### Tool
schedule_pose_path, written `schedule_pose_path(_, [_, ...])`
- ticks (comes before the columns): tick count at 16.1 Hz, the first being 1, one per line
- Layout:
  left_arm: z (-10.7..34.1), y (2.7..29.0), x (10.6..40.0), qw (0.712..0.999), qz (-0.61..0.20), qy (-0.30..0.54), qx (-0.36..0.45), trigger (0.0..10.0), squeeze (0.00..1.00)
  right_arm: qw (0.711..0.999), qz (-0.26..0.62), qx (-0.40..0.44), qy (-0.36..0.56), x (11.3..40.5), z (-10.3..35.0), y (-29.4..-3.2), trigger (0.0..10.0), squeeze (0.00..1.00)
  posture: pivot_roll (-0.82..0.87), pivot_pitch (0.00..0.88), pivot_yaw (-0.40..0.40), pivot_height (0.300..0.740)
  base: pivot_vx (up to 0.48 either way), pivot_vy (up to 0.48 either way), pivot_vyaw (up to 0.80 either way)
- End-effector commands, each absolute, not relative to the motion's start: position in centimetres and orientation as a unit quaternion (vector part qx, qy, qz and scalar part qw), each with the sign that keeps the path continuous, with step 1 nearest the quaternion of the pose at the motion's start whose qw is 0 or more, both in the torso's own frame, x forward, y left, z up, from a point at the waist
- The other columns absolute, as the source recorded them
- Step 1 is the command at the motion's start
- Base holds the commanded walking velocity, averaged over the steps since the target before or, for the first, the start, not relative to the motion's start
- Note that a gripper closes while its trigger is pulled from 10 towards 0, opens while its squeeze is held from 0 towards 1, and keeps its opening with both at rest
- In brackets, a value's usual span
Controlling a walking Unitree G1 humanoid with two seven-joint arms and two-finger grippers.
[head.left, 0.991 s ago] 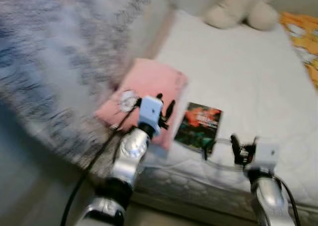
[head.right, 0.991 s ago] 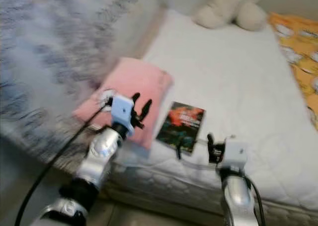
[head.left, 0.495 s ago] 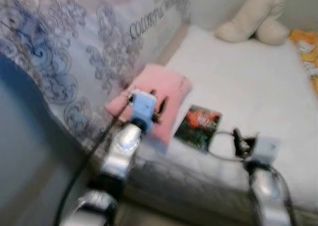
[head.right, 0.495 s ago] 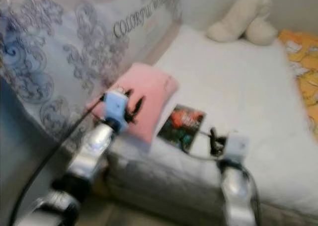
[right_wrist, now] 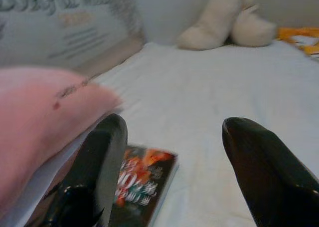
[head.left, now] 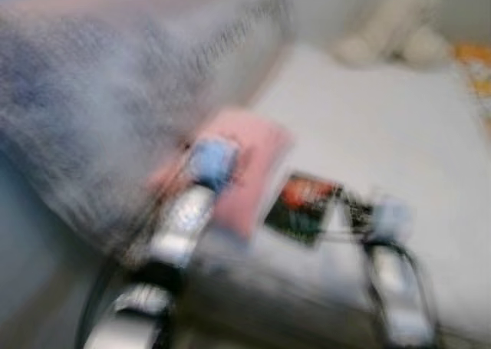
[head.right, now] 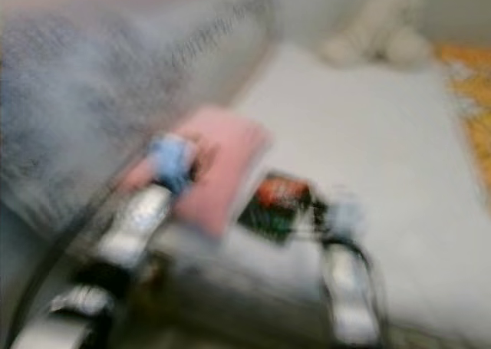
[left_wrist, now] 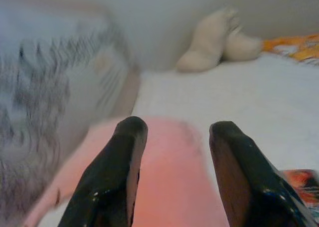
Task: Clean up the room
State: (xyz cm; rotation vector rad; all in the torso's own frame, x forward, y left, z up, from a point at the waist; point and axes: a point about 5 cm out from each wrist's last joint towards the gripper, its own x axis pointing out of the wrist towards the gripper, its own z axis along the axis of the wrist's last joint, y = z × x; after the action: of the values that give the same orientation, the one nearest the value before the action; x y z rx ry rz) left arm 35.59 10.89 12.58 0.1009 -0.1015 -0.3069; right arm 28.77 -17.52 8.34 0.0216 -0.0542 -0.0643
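Observation:
The eye views are blurred by motion. A pink pillow (head.left: 245, 161) lies near the bed's front left edge. Beside it, to the right, lies a dark book with a red and green cover (head.left: 303, 203). My left gripper (left_wrist: 172, 152) is open and hovers just above the pink pillow (left_wrist: 169, 182). My right gripper (right_wrist: 172, 152) is open, low over the white sheet, with the book (right_wrist: 142, 184) just ahead of its left finger and the pillow (right_wrist: 40, 122) at its side.
A white mattress (head.left: 383, 126) spreads to the right. A cream plush toy (left_wrist: 217, 37) rests at the far end by the wall, with orange patterned fabric (left_wrist: 294, 45) beside it. A grey bed guard with blue swirls and lettering (head.left: 100, 111) rises on the left.
The whole picture has shifted and blurred, so the camera is moving. Both grippers stay open near the pillow and the book.

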Motion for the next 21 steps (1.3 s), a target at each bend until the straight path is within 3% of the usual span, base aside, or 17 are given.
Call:
schedule_pose_path(1, [13.4,9.0,35.8,0.982,-0.178,-0.059,0.028,10.0,0.00,0.998,-0.058,0.001,-0.024,28.1,8.0,-19.1,10.0,0.00,0.03,0.000,0.037,0.740,0.461,0.000,0.00])
schedule_pose_path(4, [12.3,8.9,34.8,0.975,-0.215,-0.051,0.016,10.0,0.00,0.996,-0.085,0.026,-0.031,27.1,7.8,-19.2,10.0,0.00,0.03,0.000,0.038,0.740,0.458,0.000,0.00])
schedule_pose_path(7, [10.5,9.5,32.6,0.965,-0.259,-0.026,0.018,10.0,0.00,0.995,-0.101,-0.012,-0.010,23.5,6.7,-20.2,10.0,0.00,0.04,0.000,0.033,0.740,0.455,0.000,0.00])
schedule_pose_path(10, [9.3,10.1,32.2,0.974,-0.222,0.003,0.044,10.0,0.00,0.992,-0.120,-0.028,0.013,21.0,5.9,-21.2,10.0,0.00,0.03,0.000,0.039,0.740,0.000,0.000,0.00])
schedule_pose_path(15, [10.1,10.1,31.5,0.984,-0.176,-0.016,0.008,10.0,0.00,0.992,-0.124,-0.027,0.011,21.8,6.2,-21.8,10.0,0.00,0.02,0.000,0.048,0.740,0.288,0.000,0.00])
schedule_pose_path(21, [11.5,10.3,32.5,0.985,-0.162,-0.027,0.041,10.0,0.00,0.991,-0.126,0.017,0.034,24.9,5.8,-21.9,10.0,0.00,0.03,0.000,0.045,0.740,0.400,0.000,0.00])
